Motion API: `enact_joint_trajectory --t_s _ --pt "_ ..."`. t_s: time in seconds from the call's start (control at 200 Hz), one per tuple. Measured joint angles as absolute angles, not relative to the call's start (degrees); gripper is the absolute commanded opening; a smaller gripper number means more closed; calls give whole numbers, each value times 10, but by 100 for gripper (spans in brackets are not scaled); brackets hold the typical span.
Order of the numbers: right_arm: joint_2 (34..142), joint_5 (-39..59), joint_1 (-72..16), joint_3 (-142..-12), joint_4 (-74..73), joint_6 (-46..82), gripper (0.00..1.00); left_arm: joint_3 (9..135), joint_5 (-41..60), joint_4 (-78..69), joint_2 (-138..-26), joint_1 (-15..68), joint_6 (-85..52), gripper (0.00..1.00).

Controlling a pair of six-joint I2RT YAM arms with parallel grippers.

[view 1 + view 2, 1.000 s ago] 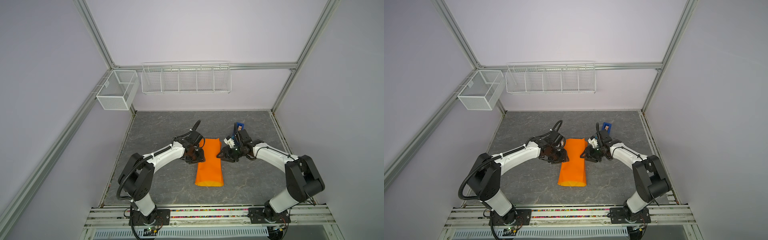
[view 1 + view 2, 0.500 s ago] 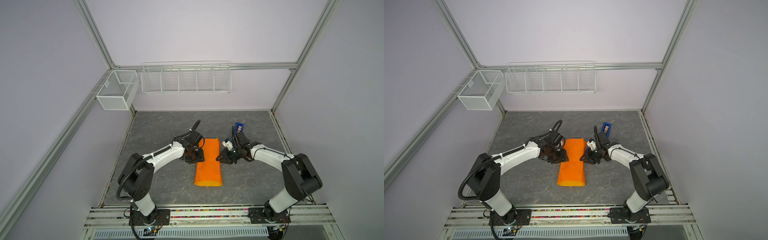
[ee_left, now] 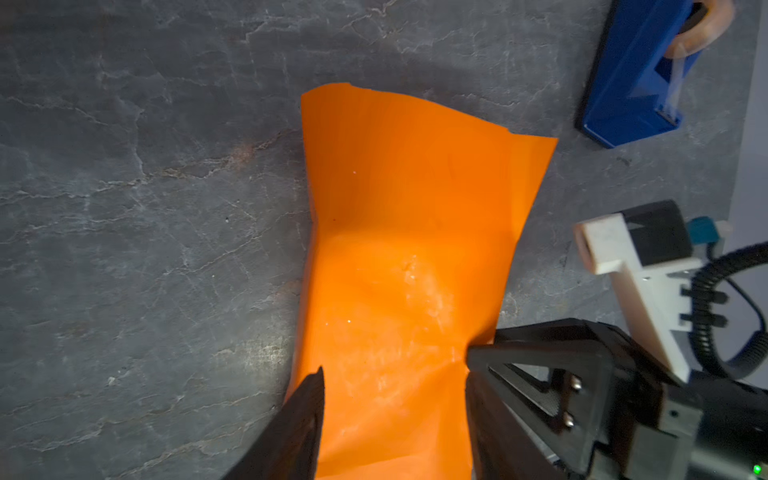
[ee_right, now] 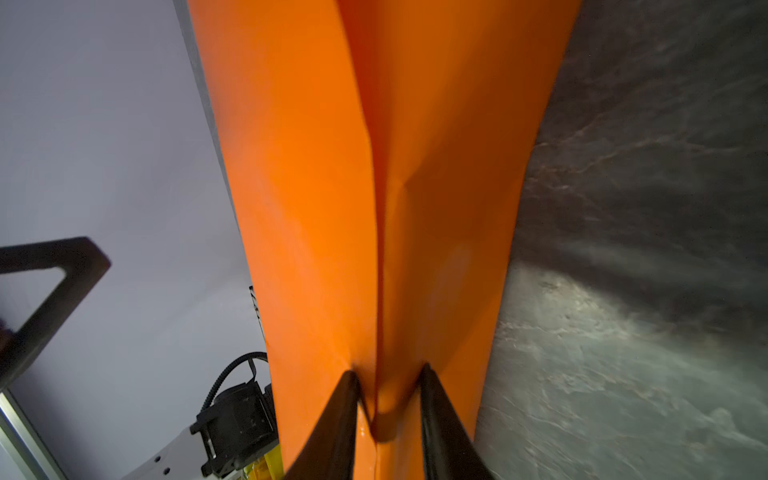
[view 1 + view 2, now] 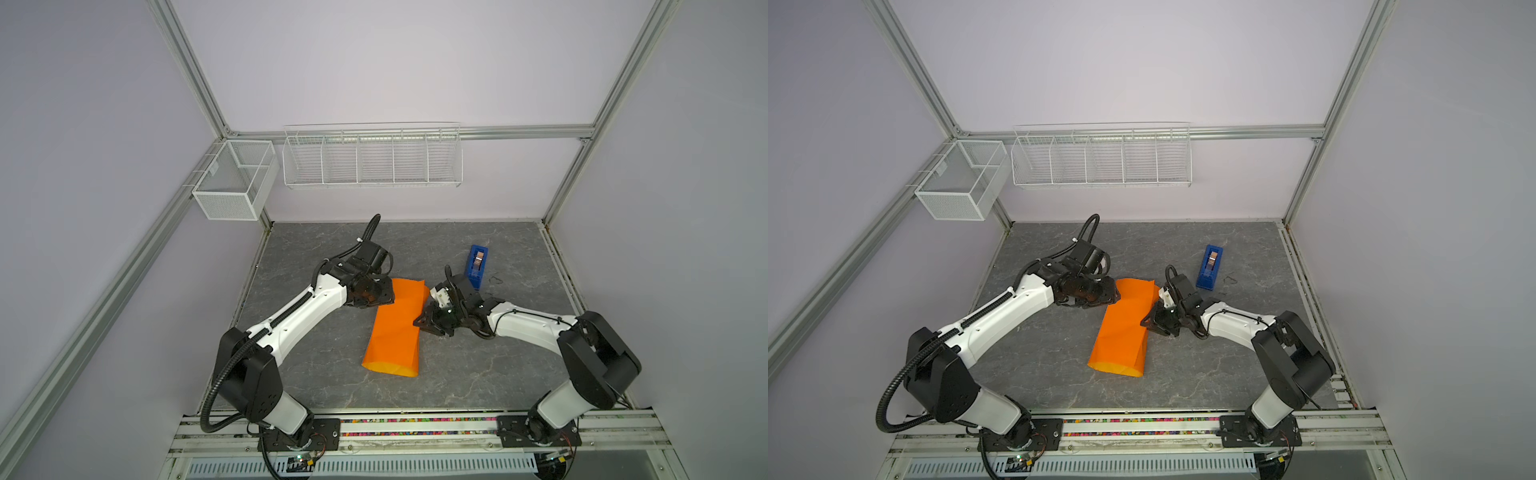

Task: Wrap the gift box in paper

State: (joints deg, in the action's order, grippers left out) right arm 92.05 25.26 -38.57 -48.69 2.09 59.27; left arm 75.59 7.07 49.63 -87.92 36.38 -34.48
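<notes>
paper (image 5: 395,328): plain orange, no print readable
tape dispenser (image 5: 477,268): blue body, no brand legible
mesh basket (image 5: 226,203): small tag (image 5: 214,168), too small to read
front rail (image 5: 415,423): multicoloured strip (image 5: 415,433), nothing legible

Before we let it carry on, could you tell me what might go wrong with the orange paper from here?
The right gripper pinches only a narrow fold of the paper; a pull could tear or crease it.
Its ends look open and untaped, so it may spring apart if released; the tape dispenser stands apart from it.
</notes>
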Motion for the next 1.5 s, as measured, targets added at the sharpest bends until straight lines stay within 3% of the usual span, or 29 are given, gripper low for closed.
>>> enact_joint_trajectory --t_s 0.42,0.775,0.995,1.27,1.5 --pt "934 172 -430 -502 -8 676 27 644 141 423 -900 364 -364 23" --pt "935 168 -432 -504 -4 673 30 619 165 363 -906 363 -376 20" --pt "932 163 -419 -543 74 622 35 605 166 346 -898 362 -379 20" --pt "862 198 -316 -592 164 494 36 601 166 341 -896 362 -379 20" --pt "871 289 -131 -638 224 371 39 598 166 338 -894 362 -379 20"
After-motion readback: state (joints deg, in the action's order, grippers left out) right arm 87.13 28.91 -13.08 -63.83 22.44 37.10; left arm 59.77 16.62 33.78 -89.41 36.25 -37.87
